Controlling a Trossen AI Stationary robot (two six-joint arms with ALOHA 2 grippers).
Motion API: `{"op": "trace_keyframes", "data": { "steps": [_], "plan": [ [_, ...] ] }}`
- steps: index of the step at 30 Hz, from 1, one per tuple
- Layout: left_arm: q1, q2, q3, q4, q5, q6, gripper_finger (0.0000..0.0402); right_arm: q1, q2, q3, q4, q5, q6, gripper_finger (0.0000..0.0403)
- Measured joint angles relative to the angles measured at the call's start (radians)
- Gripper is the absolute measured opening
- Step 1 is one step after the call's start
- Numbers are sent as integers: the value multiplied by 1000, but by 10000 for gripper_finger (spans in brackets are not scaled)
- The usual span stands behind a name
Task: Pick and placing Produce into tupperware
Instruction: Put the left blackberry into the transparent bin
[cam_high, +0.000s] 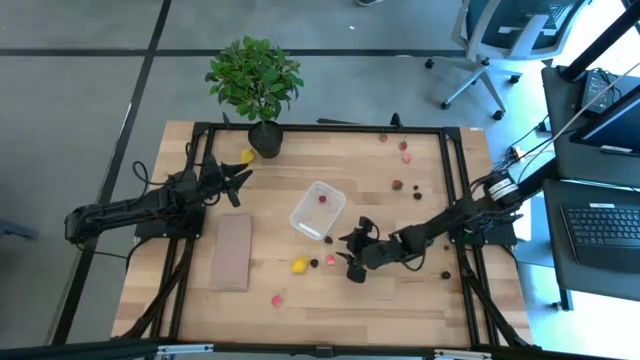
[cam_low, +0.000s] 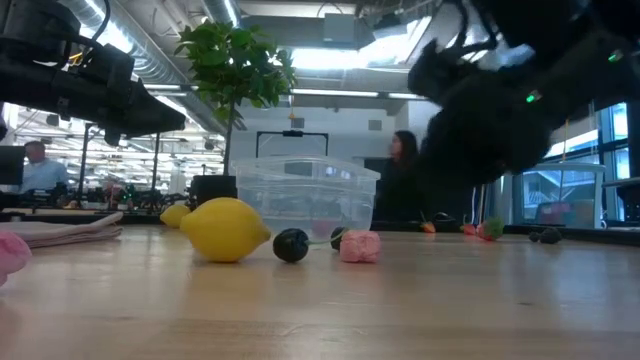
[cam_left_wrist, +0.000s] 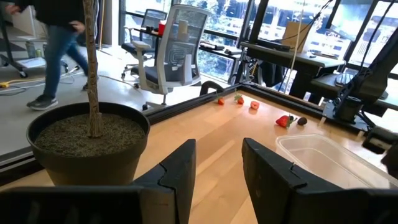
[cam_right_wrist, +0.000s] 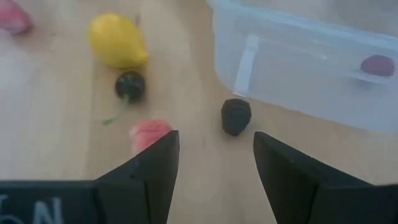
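We are seeing one red piece (cam_high: 322, 199) lying in tub (cam_high: 306, 222); rest scattered outside; right gripper (cam_high: 351, 253) hovering apart, empty, near pink piece (cam_right_wrist: 151, 133); left gripper (cam_high: 233, 183) idling part open, far left.

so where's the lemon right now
High view: the lemon lies on the table's near side, just below the tub, with a dark berry on its right.

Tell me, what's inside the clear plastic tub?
One small red piece of toy produce lies inside the clear tub. From table height the tub's cloudy walls blur its inside, so anything else that tiny cannot be ruled out.
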Motion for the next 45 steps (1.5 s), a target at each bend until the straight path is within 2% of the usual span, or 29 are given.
{"op": "trace_keyframes", "data": {
  "steps": [9,16,21,27,32,36,43,45],
  "plan": [
    [0,0,0,0,0,0,124,-63,98,59,2,-8,-6,208],
    [0,0,0,0,0,0,124,-117,109,70,3,-142,-1,208],
    [0,0,0,0,0,0,124,-148,110,70,0,-150,-5,208],
    [0,0,0,0,0,0,124,-175,134,70,26,-232,-31,208],
    [0,0,0,0,0,0,124,-175,143,71,43,-236,-52,207],
    [0,0,0,0,0,0,124,-181,144,71,48,-242,-51,183],
    [0,0,0,0,0,0,124,-184,145,71,47,-241,-52,99],
    [0,0,0,0,0,0,124,-184,145,71,48,-243,-52,92]
  ]
}}
